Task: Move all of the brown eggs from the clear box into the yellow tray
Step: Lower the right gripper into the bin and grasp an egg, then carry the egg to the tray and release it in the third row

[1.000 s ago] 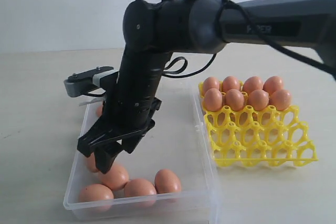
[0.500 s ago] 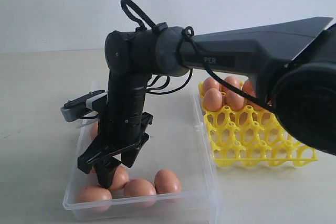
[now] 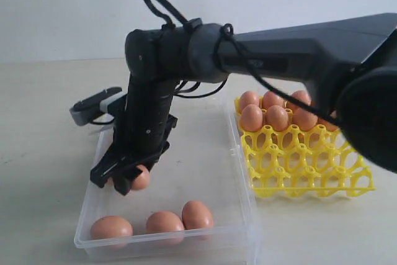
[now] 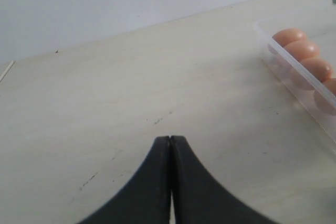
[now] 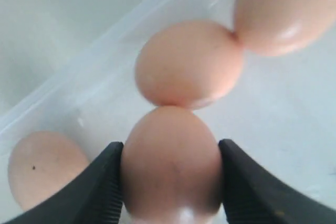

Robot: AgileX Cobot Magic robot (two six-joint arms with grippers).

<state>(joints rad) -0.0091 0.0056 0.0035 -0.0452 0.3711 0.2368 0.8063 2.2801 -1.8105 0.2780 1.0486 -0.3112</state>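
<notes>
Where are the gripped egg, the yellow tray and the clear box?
gripped egg (image 5: 170,163): right wrist view, middle of its shell.
yellow tray (image 3: 310,166): exterior view, bare lattice of its empty front cups.
clear box (image 3: 238,159): exterior view, the wall nearest the tray.

Bright, soft, even light; only faint shadows lie on the counter (image 3: 43,172). The right wrist view is blurred up close, with pale glare on the closest egg (image 5: 170,166).
</notes>
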